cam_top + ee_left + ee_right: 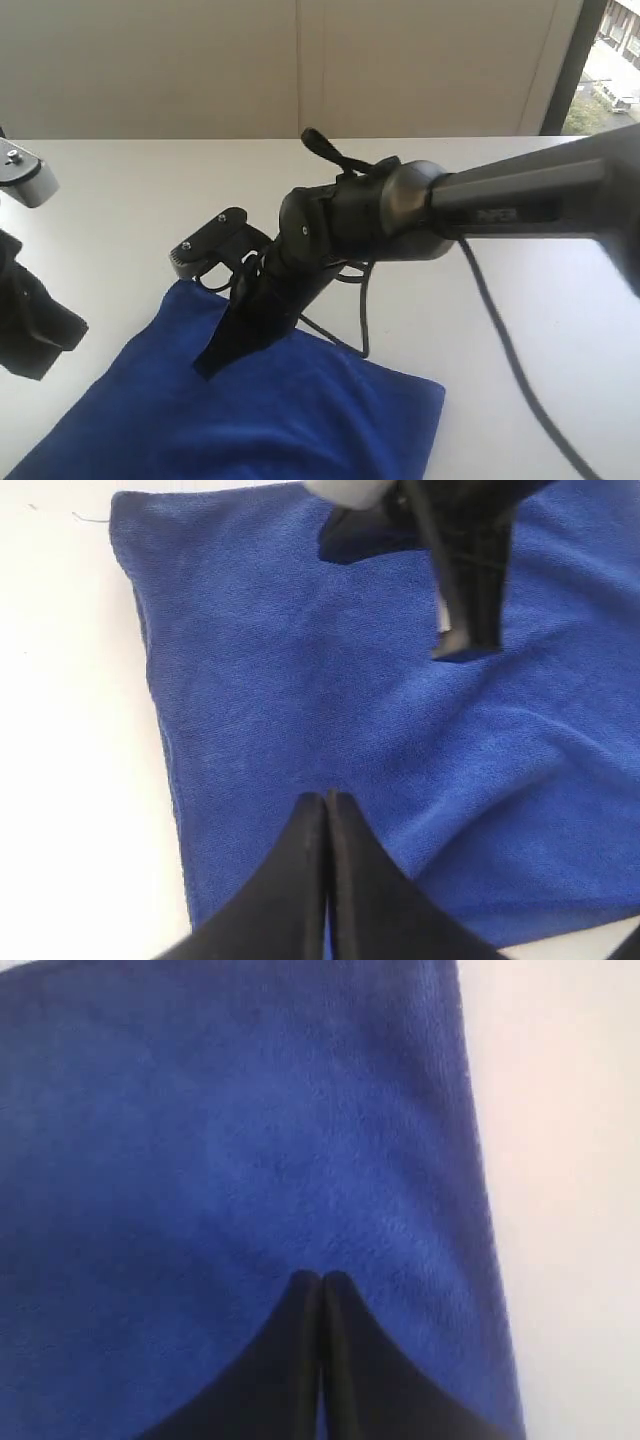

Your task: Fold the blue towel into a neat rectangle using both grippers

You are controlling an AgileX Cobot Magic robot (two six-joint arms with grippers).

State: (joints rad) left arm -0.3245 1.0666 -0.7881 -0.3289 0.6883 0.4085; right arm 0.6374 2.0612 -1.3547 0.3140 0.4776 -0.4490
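Faint lettering on right arm [520,192], approx "PIPER", blurry; no other txt legible.

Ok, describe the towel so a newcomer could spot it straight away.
Start at the white table; toward the bottom of the exterior view, under the tip of the right gripper, lies the blue towel. It is the only cloth and the only coloured thing on the table: deep royal blue and plush, against the white top and black arms.

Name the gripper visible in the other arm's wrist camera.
The right gripper: it appears over the blue towel in the left wrist view; the right wrist view shows only its own fingers.
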